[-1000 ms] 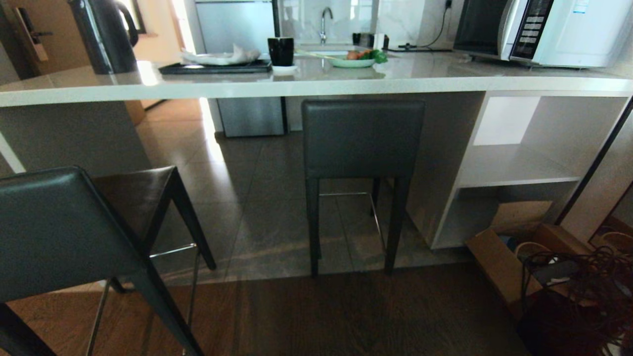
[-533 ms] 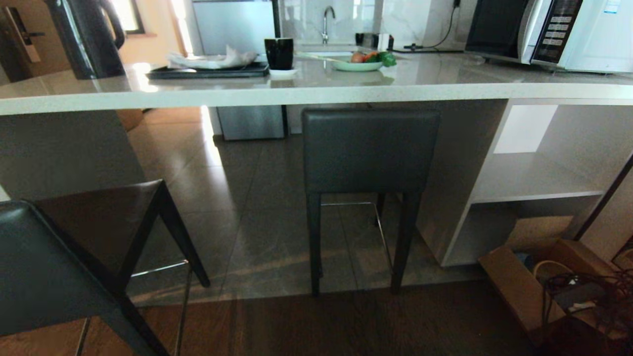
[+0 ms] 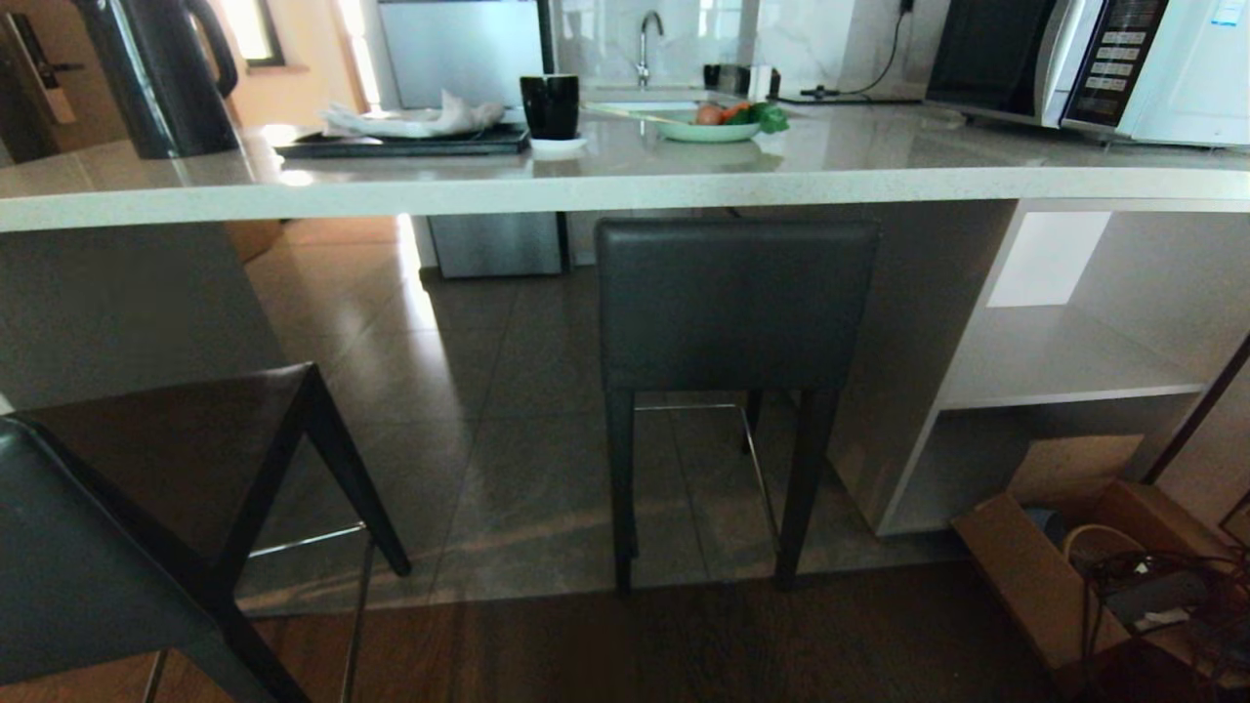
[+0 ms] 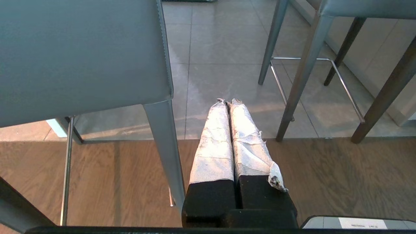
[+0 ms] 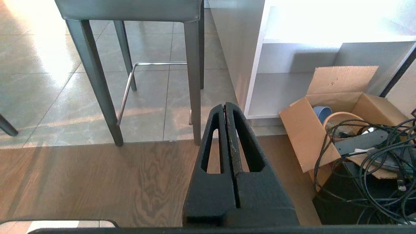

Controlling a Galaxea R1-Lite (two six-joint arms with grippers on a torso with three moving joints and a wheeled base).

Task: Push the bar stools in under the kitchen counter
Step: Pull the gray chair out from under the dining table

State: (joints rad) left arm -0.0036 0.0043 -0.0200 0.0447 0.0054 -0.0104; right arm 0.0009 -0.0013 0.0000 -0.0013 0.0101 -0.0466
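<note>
One bar stool [image 3: 732, 303] stands tucked under the kitchen counter [image 3: 625, 181], its dark-grey backrest just below the slab edge. The other bar stool [image 3: 127, 517] stands out from the counter at the near left, turned askew, seat and backrest cut by the frame edge. Neither arm shows in the head view. In the left wrist view my left gripper [image 4: 227, 101] is shut, tape-wrapped fingers together, low over the floor beside the near stool's leg [image 4: 164, 146]. In the right wrist view my right gripper [image 5: 224, 104] is shut and empty, facing the tucked stool's legs [image 5: 193, 81].
White open shelves [image 3: 1064, 361] fill the counter's right end. An open cardboard box [image 3: 1025, 576] and tangled cables [image 3: 1172, 596] lie on the floor at the right. On the counter stand a kettle [image 3: 161, 73], tray [image 3: 400, 142], mug [image 3: 550, 105], plate [image 3: 718, 125] and microwave [image 3: 1094, 63].
The whole view has shifted: the counter and tucked stool look larger and closer, and the near stool has slid further off the left edge. Camera motion, not the stools.
</note>
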